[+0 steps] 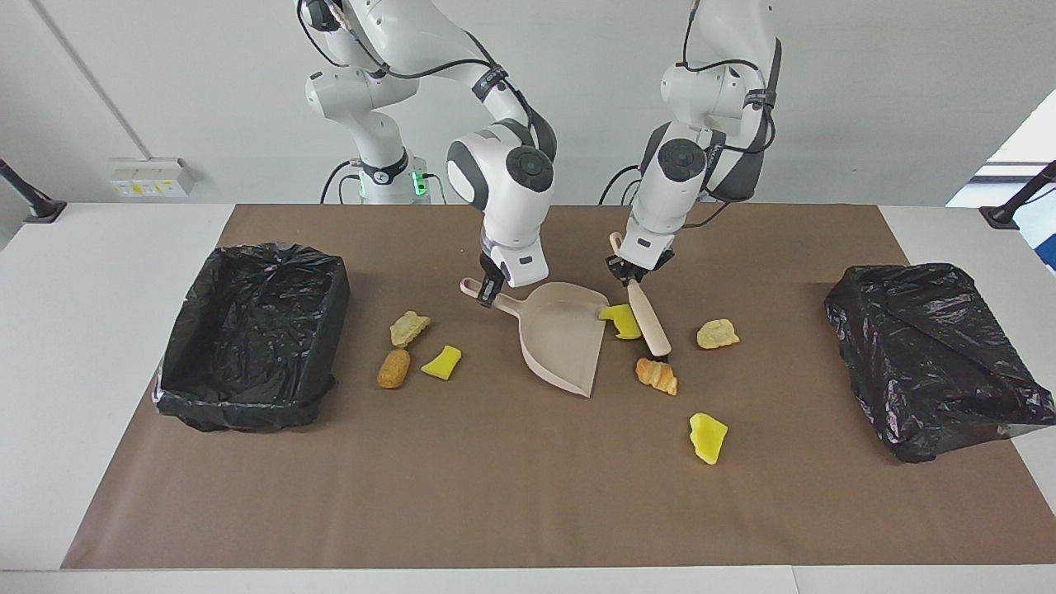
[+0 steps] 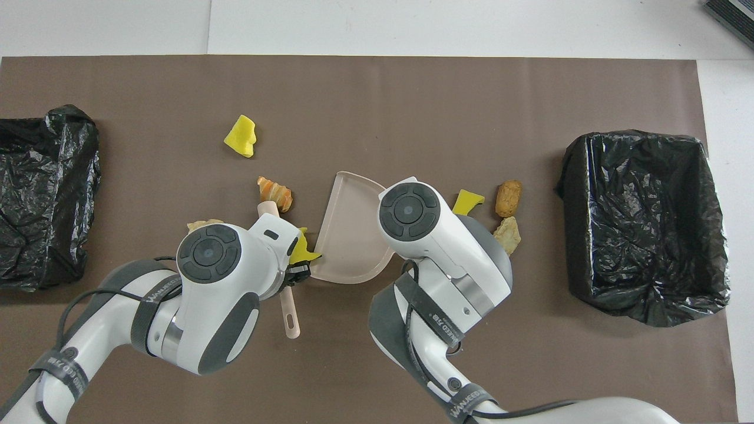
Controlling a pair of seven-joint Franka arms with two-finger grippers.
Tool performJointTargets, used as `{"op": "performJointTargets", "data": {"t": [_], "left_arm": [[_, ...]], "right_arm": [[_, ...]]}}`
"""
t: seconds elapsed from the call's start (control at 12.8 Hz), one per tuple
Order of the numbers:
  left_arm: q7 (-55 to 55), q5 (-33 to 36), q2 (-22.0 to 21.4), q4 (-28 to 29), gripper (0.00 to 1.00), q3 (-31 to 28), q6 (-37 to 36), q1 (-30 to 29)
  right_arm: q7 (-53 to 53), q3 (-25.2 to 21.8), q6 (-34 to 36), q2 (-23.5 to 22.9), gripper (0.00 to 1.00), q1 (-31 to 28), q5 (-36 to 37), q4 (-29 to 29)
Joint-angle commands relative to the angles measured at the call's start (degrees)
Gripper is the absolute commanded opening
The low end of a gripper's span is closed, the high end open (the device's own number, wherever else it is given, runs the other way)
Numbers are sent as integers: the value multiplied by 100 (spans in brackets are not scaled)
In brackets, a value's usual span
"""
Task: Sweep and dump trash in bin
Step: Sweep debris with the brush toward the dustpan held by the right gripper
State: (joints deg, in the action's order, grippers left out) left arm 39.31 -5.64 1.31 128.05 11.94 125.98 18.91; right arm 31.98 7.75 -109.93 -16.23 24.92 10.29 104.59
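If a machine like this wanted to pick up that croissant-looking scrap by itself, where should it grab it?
Probably across its narrow middle, coming straight down from above. The croissant-shaped scrap lies flat on the brown mat, longer than it is wide, so a tool closing across the short width should fit. The brush tip sits close on the robots' side, so approaching from overhead avoids it.

Both arms are glossy white with rounded shells and dark grey joint bands. Round grey caps with a ring pattern sit on the wrists. Black cables loop along the links, strapped down by black bands with white lettering. Small green lights glow at the bases. Each claw is black.
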Motion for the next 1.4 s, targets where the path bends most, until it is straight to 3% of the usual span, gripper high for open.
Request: {"op": "performJointTargets", "data": {"t": [0.0, 0.31, 0.62, 0.93, 1.32], "left_arm": [[-72, -87, 387, -587, 0, -69, 32, 279], [25, -87, 361, -764, 0, -69, -82, 781], [-299, 97, 325, -1298, 0, -191, -600, 493], [-2045, 651, 861, -2010, 0, -192, -645, -552], [-3935, 1450, 2275, -3688, 0, -192, -540, -1564]], "right_arm": [[-157, 51, 59, 102, 0, -154, -114, 140], [-157, 51, 59, 102, 0, -163, -132, 149], [-166, 51, 50, 102, 0, -163, -150, 149], [-813, 51, 129, 111, 0, -93, -281, 132], [-407, 60, 226, 102, 0, -153, -534, 140]]}}
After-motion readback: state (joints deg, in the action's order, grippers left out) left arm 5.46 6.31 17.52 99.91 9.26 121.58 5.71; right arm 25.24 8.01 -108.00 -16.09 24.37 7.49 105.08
